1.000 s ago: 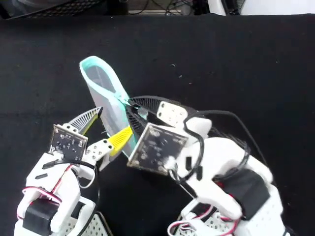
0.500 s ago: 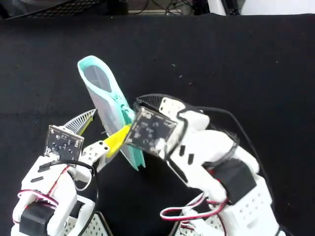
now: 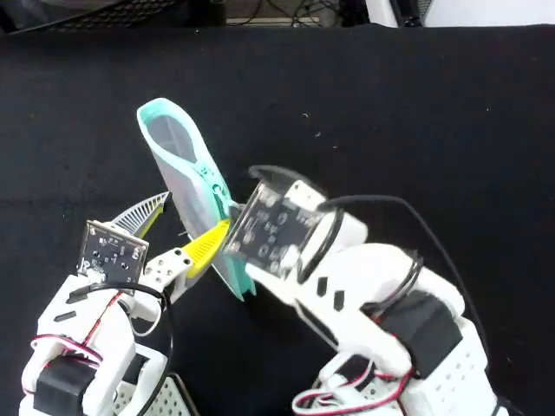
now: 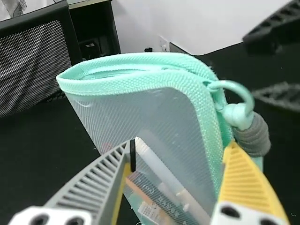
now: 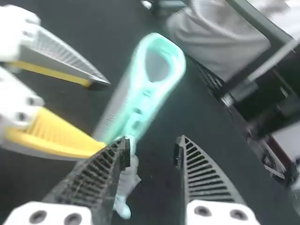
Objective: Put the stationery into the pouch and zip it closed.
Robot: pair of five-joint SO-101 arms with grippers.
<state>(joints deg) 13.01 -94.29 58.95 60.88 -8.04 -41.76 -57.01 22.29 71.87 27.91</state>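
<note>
where the black desk (image 3: pixel 434 104) spreads under both arms, the teal pouch (image 3: pixel 184 165) stands on end above it, tilted, with its mouth gaping in a wide loop at the top. the left gripper (image 4: pixel 180 145) has its fingers clenched on the pouch's lower half, the grey one at the far side edge and the yellow one at the zipper edge, and that grip holds the pouch up. the right gripper (image 5: pixel 152 139) sits just beside the zipper edge with its fingers released: dark desk shows in the gap between them and nothing is pinched there. the stationery (image 4: pixel 157 197) shows through the mesh wall as flat pale pieces low inside the pouch. the zipper pull (image 5: pixel 125 187), a small pale teal tab, hangs right at the inner edge of one right finger and is partly hidden by it; i cannot tell whether they touch.

with the stationery inside and the mouth not yet shut, i judge the filling done and the zipping as the step in hand, at the point of catching the pull. the next move calls for a small sideways shift so the tab lies between the right fingers. they then need a firm pinch on it and a pull along the zipper line toward the open loop, with the left grip steady against that tug.
</note>
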